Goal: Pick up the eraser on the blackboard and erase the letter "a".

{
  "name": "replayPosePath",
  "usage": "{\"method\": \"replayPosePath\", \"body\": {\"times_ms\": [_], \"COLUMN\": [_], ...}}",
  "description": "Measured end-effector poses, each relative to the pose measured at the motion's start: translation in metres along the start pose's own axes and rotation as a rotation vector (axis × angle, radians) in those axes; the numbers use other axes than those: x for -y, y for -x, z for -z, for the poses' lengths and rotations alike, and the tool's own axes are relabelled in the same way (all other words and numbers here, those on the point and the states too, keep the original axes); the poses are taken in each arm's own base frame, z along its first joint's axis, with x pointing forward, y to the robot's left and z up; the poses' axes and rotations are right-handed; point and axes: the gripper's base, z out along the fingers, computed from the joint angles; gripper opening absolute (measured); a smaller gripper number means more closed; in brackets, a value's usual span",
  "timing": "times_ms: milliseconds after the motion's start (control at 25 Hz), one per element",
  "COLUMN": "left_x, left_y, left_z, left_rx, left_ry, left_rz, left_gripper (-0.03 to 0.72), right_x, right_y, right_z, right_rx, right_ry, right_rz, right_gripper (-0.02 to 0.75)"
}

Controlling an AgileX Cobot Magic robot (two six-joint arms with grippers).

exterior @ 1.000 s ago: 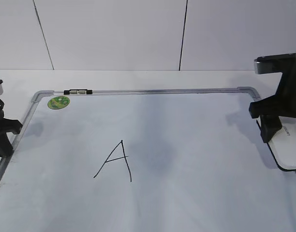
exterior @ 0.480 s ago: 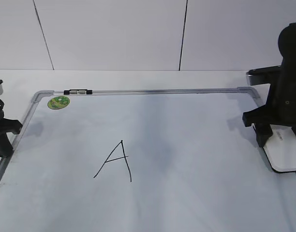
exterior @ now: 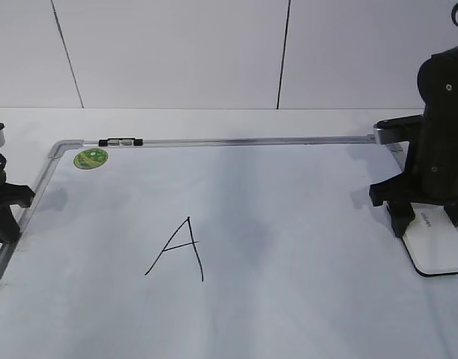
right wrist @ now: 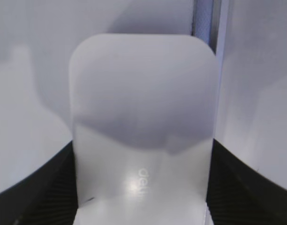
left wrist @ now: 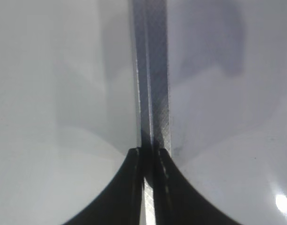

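Note:
The blackboard [exterior: 304, 224] is a white board with a grey frame lying flat on the table. The white eraser [exterior: 438, 247] lies on it along its right edge. My right gripper [exterior: 429, 224] is over the eraser, with a black finger pressed against each long side. In the right wrist view the eraser [right wrist: 142, 108] fills the space between the fingers [right wrist: 142, 187]. A tall angular capital "A" [exterior: 180, 250] is drawn left of centre. No lowercase "a" shows anywhere. My left gripper [exterior: 4, 217] is shut and empty at the board's left frame [left wrist: 153, 93].
A round green sticker [exterior: 90, 158] sits at the board's far left corner. A small black-and-silver clip [exterior: 120, 141] lies on the far frame beside it. A white wall stands behind the table. The board's right frame [right wrist: 205, 16] runs just beyond the eraser.
My right arm has moved left and down over the board's right edge, and the eraser has shifted slightly left and nearer with it. The left arm has not moved.

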Motion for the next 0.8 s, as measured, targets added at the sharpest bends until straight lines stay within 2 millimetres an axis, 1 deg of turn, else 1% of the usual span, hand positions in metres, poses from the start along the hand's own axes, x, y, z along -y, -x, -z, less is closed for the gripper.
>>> {"method": "replayPosePath", "body": {"times_ms": [280,520,640,800], "left_x": [0.0000,0.0000,0.0000,0.0000], "left_y": [0.0000,0.0000,0.0000,0.0000], "left_z": [0.0000,0.0000,0.0000,0.0000], "left_rx": [0.000,0.000,0.000,0.000], "left_ry": [0.000,0.000,0.000,0.000], "left_rz": [0.000,0.000,0.000,0.000], "left_gripper": [0.016,0.016,0.016,0.016], "right_x": [0.0000,0.0002,-0.0001,-0.0005], "right_y": [0.0000,-0.0008,-0.0011,0.0005], "right_z": [0.0000,0.0000,0.0000,0.0045], "right_rx": [0.000,-0.009,-0.013,-0.023], "right_ry": [0.000,-0.003,0.001,0.014], "right_rz": [-0.002,-0.002,0.002,0.006], "right_gripper": [0.552,0.582,0.585,0.585]}}
